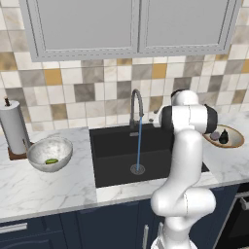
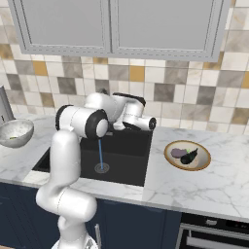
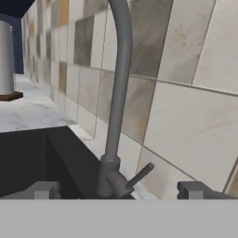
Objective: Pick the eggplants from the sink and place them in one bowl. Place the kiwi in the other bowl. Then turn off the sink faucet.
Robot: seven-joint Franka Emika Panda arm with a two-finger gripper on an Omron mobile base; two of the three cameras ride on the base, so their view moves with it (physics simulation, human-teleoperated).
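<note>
Gripper (image 3: 118,189) fingers wide, holding nothing, facing faucet (image 3: 117,93) base and lever, water running into sink (image 1: 116,146), eggplants (image 2: 186,154) in tan bowl (image 2: 203,164), kiwi (image 1: 51,161) in grey bowl (image 1: 41,147)

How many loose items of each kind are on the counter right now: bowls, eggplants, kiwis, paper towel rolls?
Bowls: 2, the grey speckled bowl and the tan bowl
Eggplants: 2, the mauve eggplant and the black eggplant, both in the tan bowl
Kiwis: 1, the kiwi in the grey bowl
Paper towel rolls: 1
Total: 6
</note>
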